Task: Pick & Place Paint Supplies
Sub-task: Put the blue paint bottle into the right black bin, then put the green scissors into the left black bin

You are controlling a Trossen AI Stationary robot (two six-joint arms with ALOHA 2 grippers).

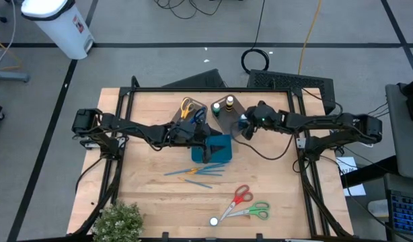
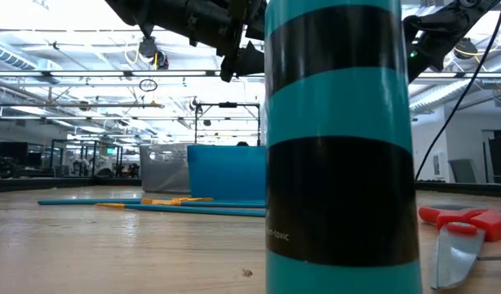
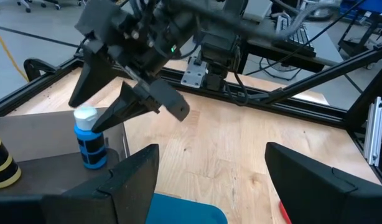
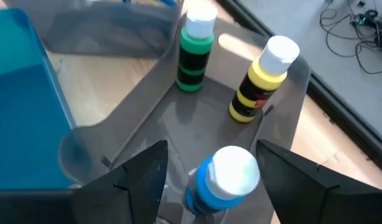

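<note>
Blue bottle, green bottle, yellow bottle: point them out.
blue bottle (image 4: 231,171): right wrist view, on its white cap.
green bottle (image 4: 194,59): right wrist view, on its body.
yellow bottle (image 4: 256,87): right wrist view, on its body.

Light: bright, even, from ceiling strip lights (image 2: 63,51) | Shadows: soft, short on the counter (image 1: 153,202) | Glare: ceiling washed out in low view | Blur: nearest teal-and-black bottle (image 2: 340,139) soft, fingers (image 4: 132,180) defocused
</note>
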